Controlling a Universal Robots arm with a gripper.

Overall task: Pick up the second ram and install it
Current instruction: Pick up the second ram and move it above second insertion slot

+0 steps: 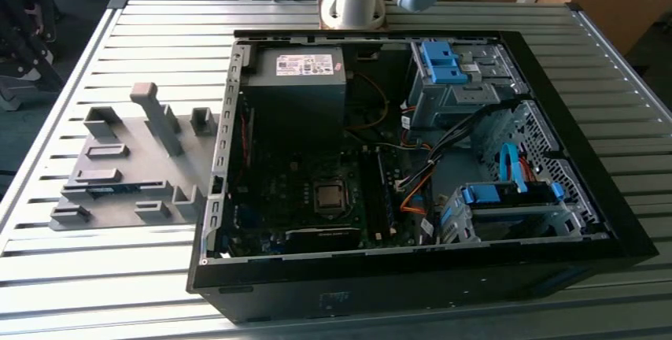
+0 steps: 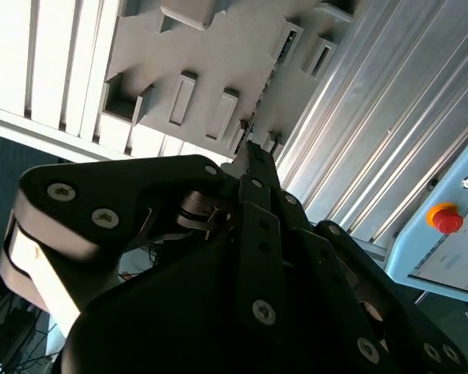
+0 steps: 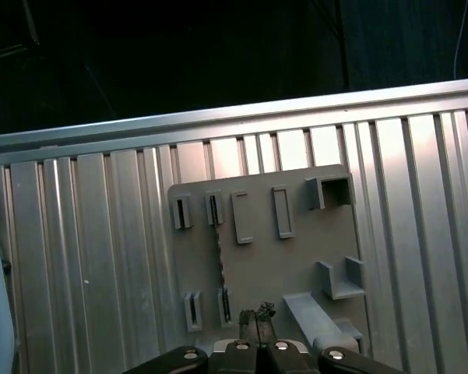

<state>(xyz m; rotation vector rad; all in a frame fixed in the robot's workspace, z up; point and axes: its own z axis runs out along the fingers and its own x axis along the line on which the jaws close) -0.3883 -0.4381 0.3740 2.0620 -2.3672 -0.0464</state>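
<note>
We find gripper (image 3: 255,318) clenched, empty, over grey slotted holder (image 3: 296,265). Thin blue-green circuit-board memory stick (image 3: 219,265) edgewise in it: we judge light, stiff, fragile; grasp flat faces mid-length.

A grey holder plate (image 3: 296,257) with raised slots lies mid-frame on the ribbed metal table (image 3: 86,257). The second ram (image 3: 219,265) stands on edge in it, a thin dark line between two slots. The gripper (image 3: 257,315) hangs well away from the ram, tips pressed together. Beyond the table's edge, dark floor (image 3: 179,54).
</note>
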